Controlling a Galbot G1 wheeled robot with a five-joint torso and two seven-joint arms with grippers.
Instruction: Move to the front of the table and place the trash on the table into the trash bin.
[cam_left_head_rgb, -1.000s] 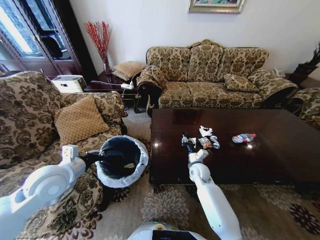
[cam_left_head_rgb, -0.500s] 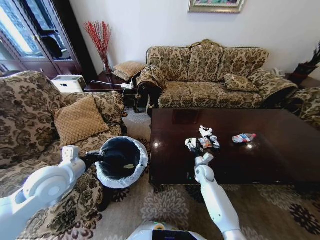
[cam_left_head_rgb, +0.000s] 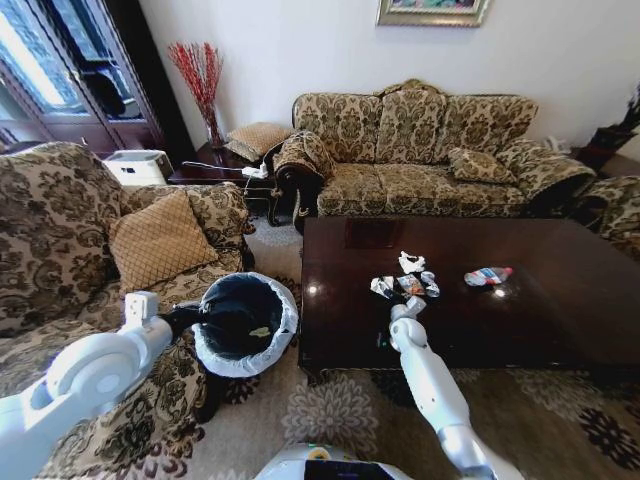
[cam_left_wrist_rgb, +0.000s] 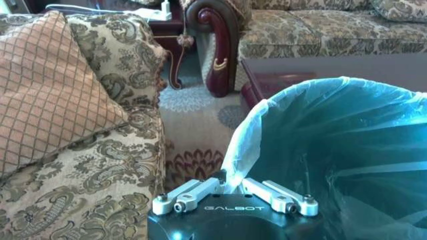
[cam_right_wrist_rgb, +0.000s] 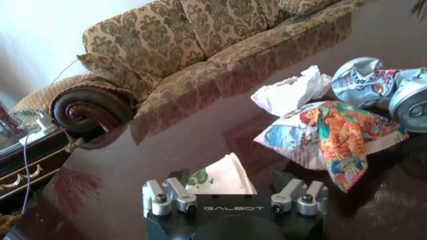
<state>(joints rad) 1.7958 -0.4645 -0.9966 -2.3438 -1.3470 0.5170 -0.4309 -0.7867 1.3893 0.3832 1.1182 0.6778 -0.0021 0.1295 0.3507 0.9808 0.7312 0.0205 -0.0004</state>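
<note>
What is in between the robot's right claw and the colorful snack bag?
A white wrapper, then bare shiny table, in the right wrist view. The right gripper sits over the white wrapper; the snack bag lies beyond.

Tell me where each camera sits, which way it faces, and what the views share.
Head: looks down over table, both arms in view.
Left wrist: left claw grips trash bin rim, facing the sofa.
Right wrist: right claw, open, low over the table around a white scrap.
Shared: patterned sofa and dark table.
</note>
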